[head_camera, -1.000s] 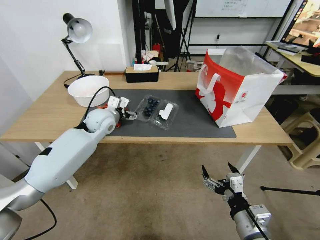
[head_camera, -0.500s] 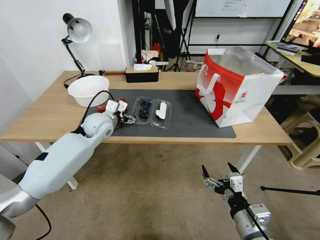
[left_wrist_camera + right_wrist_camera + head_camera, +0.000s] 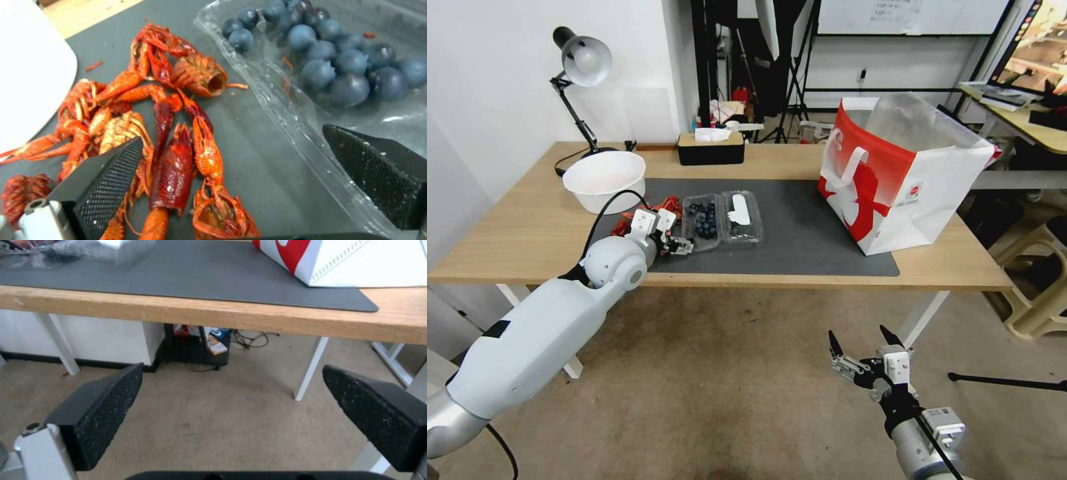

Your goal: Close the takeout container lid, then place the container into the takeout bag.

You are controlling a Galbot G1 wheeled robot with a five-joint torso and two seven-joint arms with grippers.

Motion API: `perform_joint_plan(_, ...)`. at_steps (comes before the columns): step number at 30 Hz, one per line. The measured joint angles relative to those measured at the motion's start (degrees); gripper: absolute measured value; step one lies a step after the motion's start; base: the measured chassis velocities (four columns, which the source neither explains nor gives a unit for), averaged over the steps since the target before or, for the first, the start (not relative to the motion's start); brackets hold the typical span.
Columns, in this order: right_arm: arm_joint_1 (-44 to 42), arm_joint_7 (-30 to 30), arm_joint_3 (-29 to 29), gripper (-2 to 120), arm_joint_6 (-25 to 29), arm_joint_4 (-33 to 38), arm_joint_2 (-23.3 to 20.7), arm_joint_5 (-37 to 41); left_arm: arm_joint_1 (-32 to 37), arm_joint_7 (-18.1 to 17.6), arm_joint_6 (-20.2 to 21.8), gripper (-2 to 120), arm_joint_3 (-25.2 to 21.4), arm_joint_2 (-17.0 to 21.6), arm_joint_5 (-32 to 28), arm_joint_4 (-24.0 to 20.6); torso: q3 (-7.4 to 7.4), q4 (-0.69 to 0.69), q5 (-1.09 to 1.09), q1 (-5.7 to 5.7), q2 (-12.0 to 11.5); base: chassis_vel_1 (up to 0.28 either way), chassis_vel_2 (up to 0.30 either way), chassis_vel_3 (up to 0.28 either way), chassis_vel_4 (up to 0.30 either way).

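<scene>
Left gripper [image 3: 684, 245] is seen left of centre in the head view, low over the dark mat [image 3: 800, 233], jaws spread wide and holding nothing. In the left wrist view one finger [image 3: 111, 173] sits over a heap of red crayfish [image 3: 169, 133], the other finger [image 3: 378, 173] over the near rim of the takeout container [image 3: 311, 93]. Whether that finger touches the plastic cannot be told.

The container lies open and flat at the middle of the head view, just right of the gripper. Its berry half [image 3: 702, 220] is the nearer one; the lid [image 3: 740, 215], with its white label, lies on the far side, toward the picture's centre. The takeout bag [image 3: 900, 180] stands upright at upper right, mouth open, well apart from the container. Right gripper [image 3: 864, 347] hangs at bottom centre-right, below the table edge, jaws wide and empty.

Step in hand is judged to be lid closing, not yet begun. For a clean close, the lid's free edge should be reached, not the berry side, so the gripper would need to cross over the box. The crayfish should be kept out of the jaws. The thin plastic is likely to flex and slide on the mat, so a slow lift about the hinge is advised. A tilted tray could spill berries.
</scene>
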Motion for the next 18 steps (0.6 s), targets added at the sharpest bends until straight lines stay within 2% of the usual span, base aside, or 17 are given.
perform_joint_plan(13,0.2,0.0,-0.2,100,0.0,0.2,0.0,0.0,0.9,-1.8,0.0,100,-1.8,0.6,-2.8,-3.7,0.00,0.00,0.00,0.00,0.0,0.000,0.000,0.000,0.000)
perform_joint_plan(17,0.3,0.0,-0.5,100,0.1,0.2,0.2,0.0,1.6,-3.2,0.0,100,-4.1,0.5,-6.2,-5.7,0.00,0.00,0.00,0.00,0.0,0.000,0.000,0.000,0.000)
perform_joint_plan(18,0.4,0.1,-0.5,100,0.2,0.3,0.3,0.0,3.3,-4.6,0.0,100,-7.2,0.3,-8.0,-8.2,0.00,-0.01,0.01,0.00,0.0,0.000,0.000,0.000,0.000)
